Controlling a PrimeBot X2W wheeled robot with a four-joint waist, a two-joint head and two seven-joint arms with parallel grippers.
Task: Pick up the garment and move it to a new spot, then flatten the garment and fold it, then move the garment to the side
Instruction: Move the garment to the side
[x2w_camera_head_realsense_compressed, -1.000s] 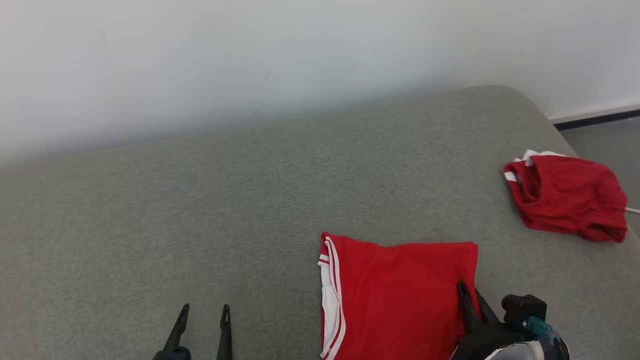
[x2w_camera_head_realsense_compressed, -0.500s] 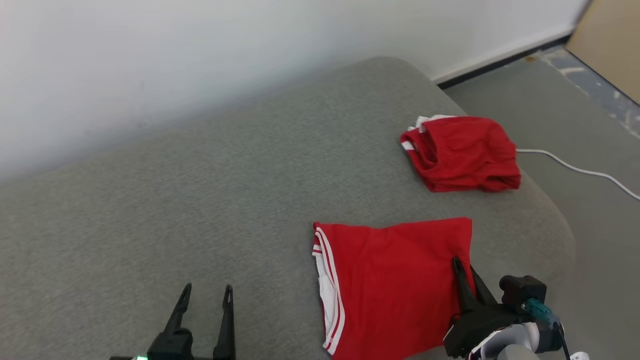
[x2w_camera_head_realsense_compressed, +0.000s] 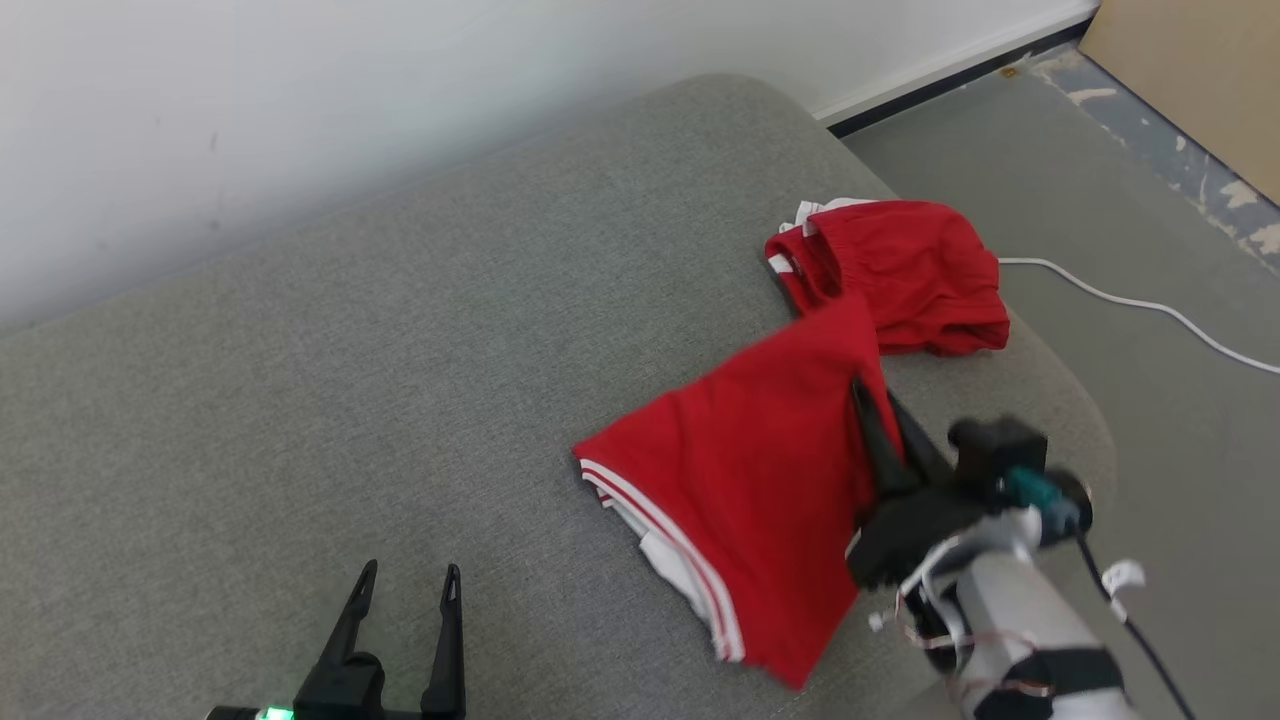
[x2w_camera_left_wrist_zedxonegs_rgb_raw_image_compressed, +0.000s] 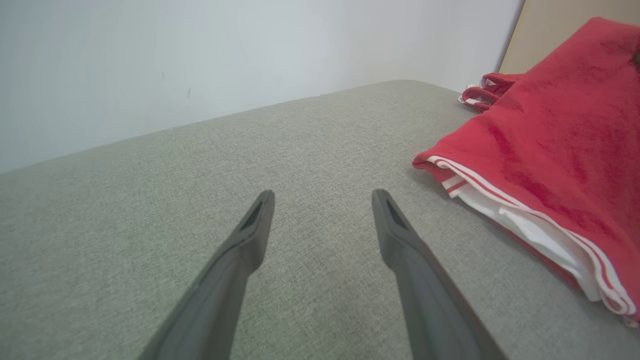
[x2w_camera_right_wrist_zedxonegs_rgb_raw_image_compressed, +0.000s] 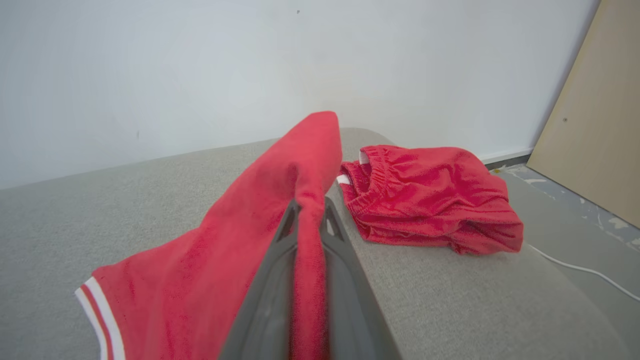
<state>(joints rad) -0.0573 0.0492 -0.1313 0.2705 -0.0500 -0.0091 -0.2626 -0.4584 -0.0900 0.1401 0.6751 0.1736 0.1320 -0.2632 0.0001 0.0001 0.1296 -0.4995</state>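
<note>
The folded red garment (x2w_camera_head_realsense_compressed: 745, 470) with white stripes along its hem hangs lifted at its right edge, its lower left part still resting on the grey couch (x2w_camera_head_realsense_compressed: 400, 350). My right gripper (x2w_camera_head_realsense_compressed: 872, 400) is shut on that right edge; in the right wrist view the red cloth (x2w_camera_right_wrist_zedxonegs_rgb_raw_image_compressed: 280, 210) is pinched between the fingers (x2w_camera_right_wrist_zedxonegs_rgb_raw_image_compressed: 270, 290). My left gripper (x2w_camera_head_realsense_compressed: 408, 580) stands open low at the left, apart from the garment (x2w_camera_left_wrist_zedxonegs_rgb_raw_image_compressed: 545, 160), which lies to its right in the left wrist view. The left gripper (x2w_camera_left_wrist_zedxonegs_rgb_raw_image_compressed: 320, 200) holds nothing.
A second red garment (x2w_camera_head_realsense_compressed: 890, 270), bunched, lies near the couch's right end, just beyond the lifted one. A white cable (x2w_camera_head_realsense_compressed: 1130, 300) runs over the grey floor at the right. A tan board (x2w_camera_head_realsense_compressed: 1200, 70) leans at the far right. A white wall stands behind the couch.
The head camera has turned right. My right gripper has raised the garment's right edge and carried it toward the bunched garment; the cloth now hangs tilted instead of lying flat. The left gripper stays open.
</note>
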